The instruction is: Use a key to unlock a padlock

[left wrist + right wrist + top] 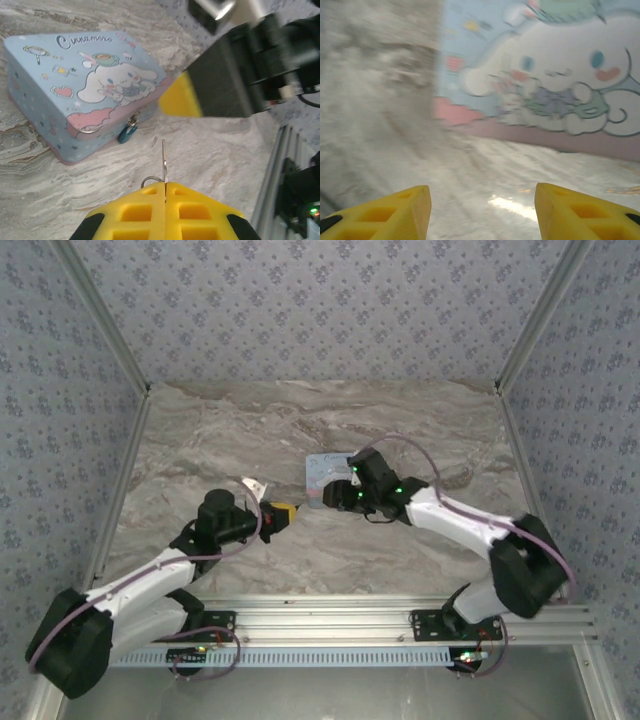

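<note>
Yellow left gripper (165,186), we note, pinches the key (164,160), apart from the padlock (128,133) hanging on the tin (75,75); right gripper (482,195) stands spread and empty, facing the tin.

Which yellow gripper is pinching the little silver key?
The left gripper: it is shut on the key, whose thin blade sticks out in front. The right gripper is open and empty, facing the cartoon tin.

The padlock (127,134) is just a tiny dark-blue speck, half tucked under the front edge of the tin (75,75), its keyhole too small to tell. The key (164,160) shows edge-on, its bow mostly buried in the left gripper (165,186). On the right wrist view the tin is all blur, cut off top and right.
</note>
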Controlling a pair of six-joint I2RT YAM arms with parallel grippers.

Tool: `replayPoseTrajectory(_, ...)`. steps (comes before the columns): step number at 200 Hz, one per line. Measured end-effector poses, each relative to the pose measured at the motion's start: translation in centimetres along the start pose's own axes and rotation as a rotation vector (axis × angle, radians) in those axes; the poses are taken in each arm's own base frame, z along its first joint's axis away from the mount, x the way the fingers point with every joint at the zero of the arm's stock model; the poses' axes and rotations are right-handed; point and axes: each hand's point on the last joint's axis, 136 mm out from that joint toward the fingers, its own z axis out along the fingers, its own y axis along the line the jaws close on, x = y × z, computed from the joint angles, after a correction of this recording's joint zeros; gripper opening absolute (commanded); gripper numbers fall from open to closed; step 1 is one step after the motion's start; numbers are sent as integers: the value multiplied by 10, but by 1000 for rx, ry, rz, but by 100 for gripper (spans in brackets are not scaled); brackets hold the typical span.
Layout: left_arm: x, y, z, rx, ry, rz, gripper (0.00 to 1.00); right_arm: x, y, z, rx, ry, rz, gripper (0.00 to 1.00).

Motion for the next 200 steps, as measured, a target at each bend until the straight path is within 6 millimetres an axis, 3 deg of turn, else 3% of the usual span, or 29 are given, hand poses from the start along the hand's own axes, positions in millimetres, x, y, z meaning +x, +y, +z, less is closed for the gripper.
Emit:
replayPoseTrajectory(40,-29,-25,-15,113,-40,-86,0,-24,68,-72,-286,-200,-93,64)
replayPoseTrajectory(69,-43,-45,-21,216,-54,-159,0,-28,97,-98,-433,-255,-137,65)
replayPoseTrajectory(91,-56,-61,-26,290,-74,-192,0,-26,112,-104,-502,-255,-162,65)
replayPoseTrajectory(147,-79,-86,-39,391,-122,-220,0,-16,137,-107,-620,-222,-177,55)
replayPoseTrajectory(200,-83,-91,-43,406,-133,-229,0,-6,151,-98,-680,-172,-170,30)
